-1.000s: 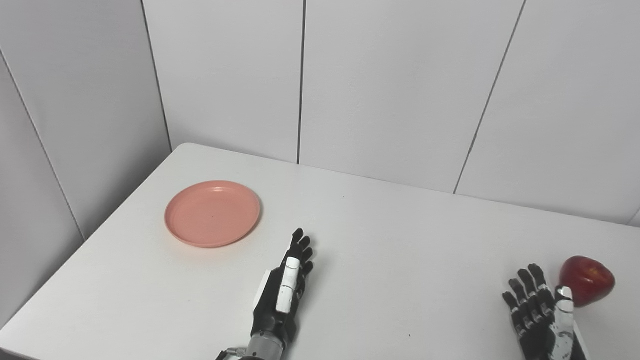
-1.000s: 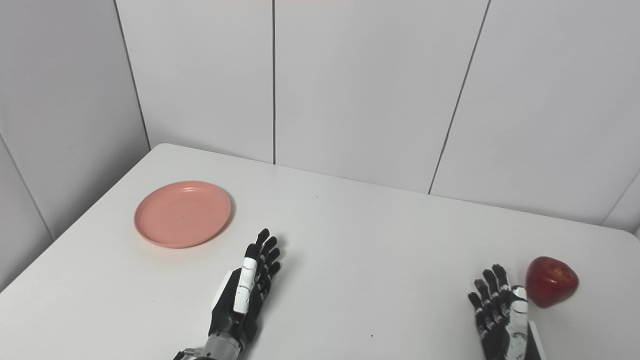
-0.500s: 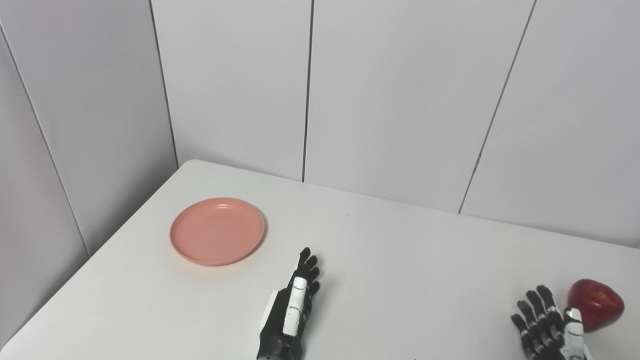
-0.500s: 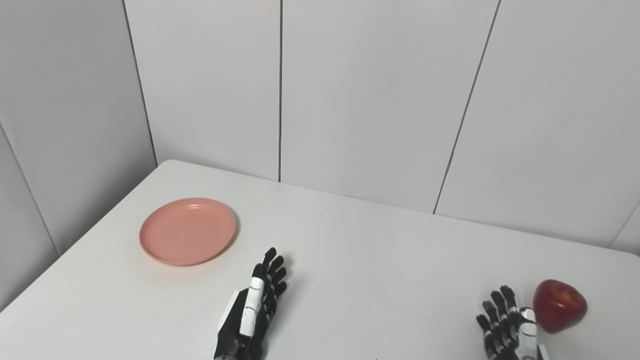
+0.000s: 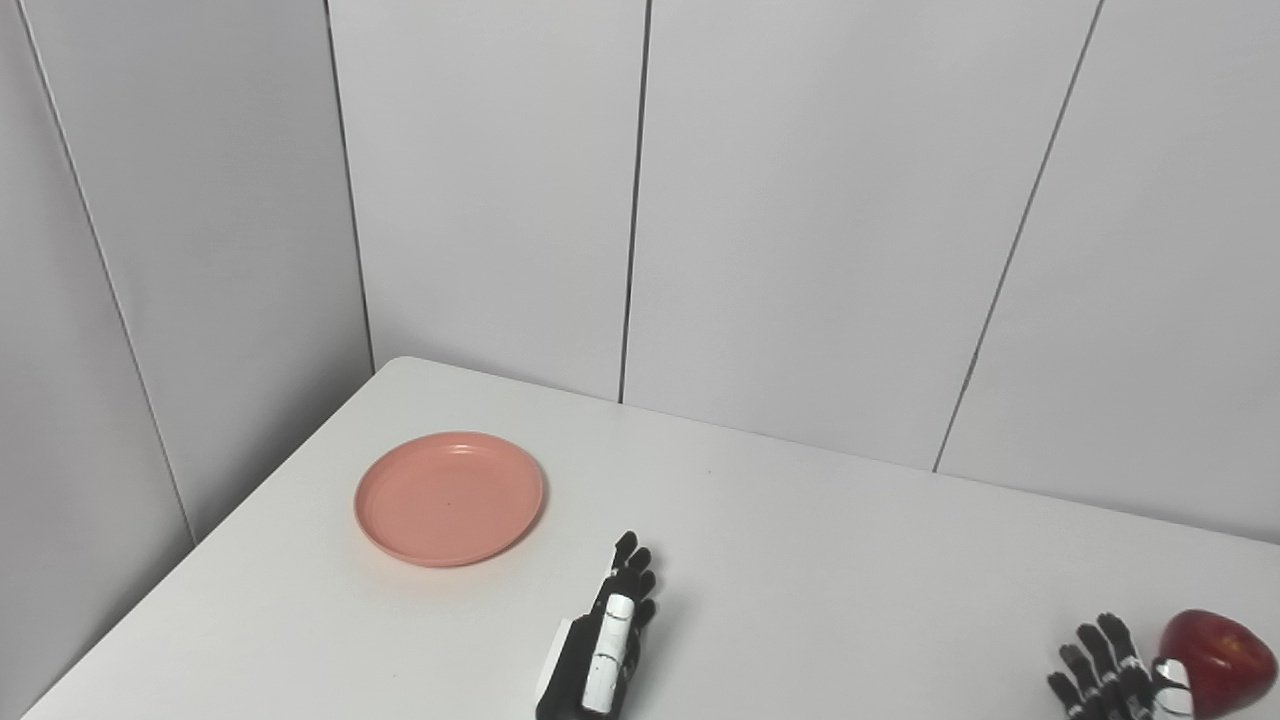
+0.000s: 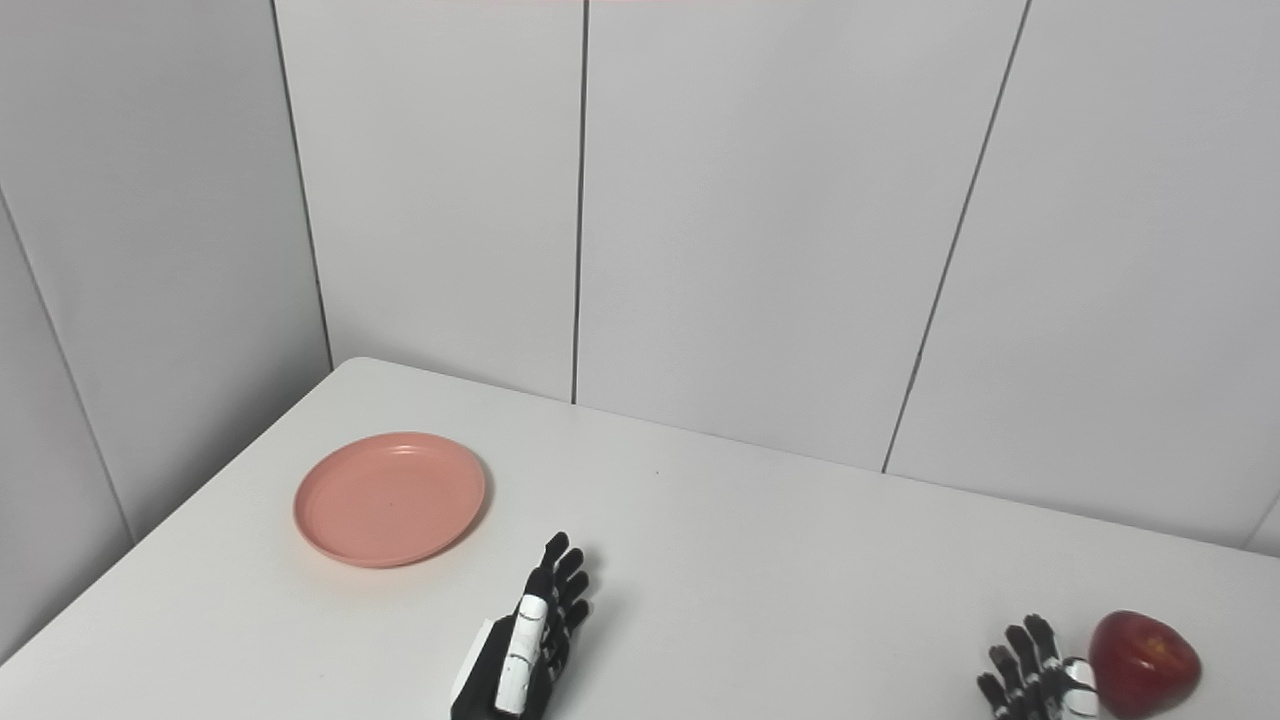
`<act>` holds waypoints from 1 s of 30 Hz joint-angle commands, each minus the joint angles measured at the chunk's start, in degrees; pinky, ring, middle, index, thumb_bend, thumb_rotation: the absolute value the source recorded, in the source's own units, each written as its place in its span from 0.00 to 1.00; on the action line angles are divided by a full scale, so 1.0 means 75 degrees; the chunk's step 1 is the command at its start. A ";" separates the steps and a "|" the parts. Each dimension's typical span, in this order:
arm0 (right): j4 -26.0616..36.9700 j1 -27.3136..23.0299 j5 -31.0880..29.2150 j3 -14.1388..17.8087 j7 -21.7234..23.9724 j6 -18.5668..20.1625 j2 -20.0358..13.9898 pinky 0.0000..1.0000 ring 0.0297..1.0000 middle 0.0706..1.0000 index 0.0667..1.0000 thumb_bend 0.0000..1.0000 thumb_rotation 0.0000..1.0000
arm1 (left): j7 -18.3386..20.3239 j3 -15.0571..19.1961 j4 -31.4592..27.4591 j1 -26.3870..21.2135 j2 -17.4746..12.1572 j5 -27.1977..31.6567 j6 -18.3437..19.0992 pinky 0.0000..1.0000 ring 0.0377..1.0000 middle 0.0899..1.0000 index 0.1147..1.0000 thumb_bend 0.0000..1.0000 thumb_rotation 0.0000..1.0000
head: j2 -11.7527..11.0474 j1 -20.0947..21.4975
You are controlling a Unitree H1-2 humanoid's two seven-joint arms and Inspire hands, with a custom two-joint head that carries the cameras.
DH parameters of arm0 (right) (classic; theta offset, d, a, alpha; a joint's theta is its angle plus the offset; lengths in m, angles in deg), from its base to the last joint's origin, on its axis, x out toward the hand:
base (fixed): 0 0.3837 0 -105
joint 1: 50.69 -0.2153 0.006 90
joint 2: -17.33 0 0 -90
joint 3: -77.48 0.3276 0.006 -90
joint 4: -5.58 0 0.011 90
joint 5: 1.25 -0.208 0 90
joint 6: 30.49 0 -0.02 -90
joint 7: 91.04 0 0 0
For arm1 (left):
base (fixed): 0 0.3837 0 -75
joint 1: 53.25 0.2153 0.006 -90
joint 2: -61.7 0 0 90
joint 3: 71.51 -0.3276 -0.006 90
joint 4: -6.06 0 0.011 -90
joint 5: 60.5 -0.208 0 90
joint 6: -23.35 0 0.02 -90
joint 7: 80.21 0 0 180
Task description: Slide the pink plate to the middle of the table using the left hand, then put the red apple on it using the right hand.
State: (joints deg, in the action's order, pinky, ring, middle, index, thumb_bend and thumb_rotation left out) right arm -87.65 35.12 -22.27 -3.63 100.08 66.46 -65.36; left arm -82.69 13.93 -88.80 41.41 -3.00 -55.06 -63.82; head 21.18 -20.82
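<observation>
Left eye view: pink plate [image 5: 449, 498] flat on the white table [image 5: 850, 560], toward the far left, well short of the middle. Lying up and to the left of the left hand [image 5: 603, 650], near but apart, nothing touching its rim. Left hand empty, fingers straight and close together, edge-on, pointing away toward the far wall. Clearly the nearer hand; judged to need a reach left and forward before any push rightward. Red apple [image 5: 1217, 663] at the near right, just beside the right hand [image 5: 1115, 675], fingers spread, holding nothing. Plate round, so no long axis to mind.
</observation>
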 commanded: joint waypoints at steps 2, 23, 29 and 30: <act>-0.0341 0.0217 0.0011 0.0041 0.0021 0.0093 -0.0071 1.00 1.00 1.00 1.00 0.83 1.00 | -0.0099 -0.0011 0.0243 0.0148 0.0159 -0.0038 0.0333 1.00 1.00 1.00 1.00 0.69 0.93 | 0.0015 -0.0117; -0.0260 0.0259 0.0007 -0.0005 -0.0016 0.0127 -0.0026 1.00 1.00 1.00 1.00 0.88 1.00 | -0.0069 -0.0038 0.0130 0.0180 0.0113 -0.0030 0.0398 1.00 1.00 1.00 1.00 0.70 0.93 | 0.0135 0.0067; -0.0153 0.0289 0.0142 -0.0068 -0.0073 0.0167 -0.0004 1.00 1.00 1.00 1.00 0.89 1.00 | -0.0083 -0.0011 0.0114 0.0195 0.0101 -0.0029 0.0421 1.00 1.00 1.00 1.00 0.70 0.95 | 0.0152 0.0138; -0.0135 0.0292 0.0161 -0.0074 -0.0090 0.0186 0.0005 1.00 1.00 1.00 1.00 0.89 1.00 | -0.0079 -0.0009 0.0101 0.0203 0.0092 -0.0030 0.0422 1.00 1.00 1.00 1.00 0.71 0.95 | 0.0156 0.0161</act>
State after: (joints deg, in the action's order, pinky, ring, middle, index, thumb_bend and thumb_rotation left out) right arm -87.35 35.42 -21.55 -3.81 100.19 66.46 -65.84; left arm -82.94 13.46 -89.13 41.42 -3.00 -55.82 -63.65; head 22.24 -19.78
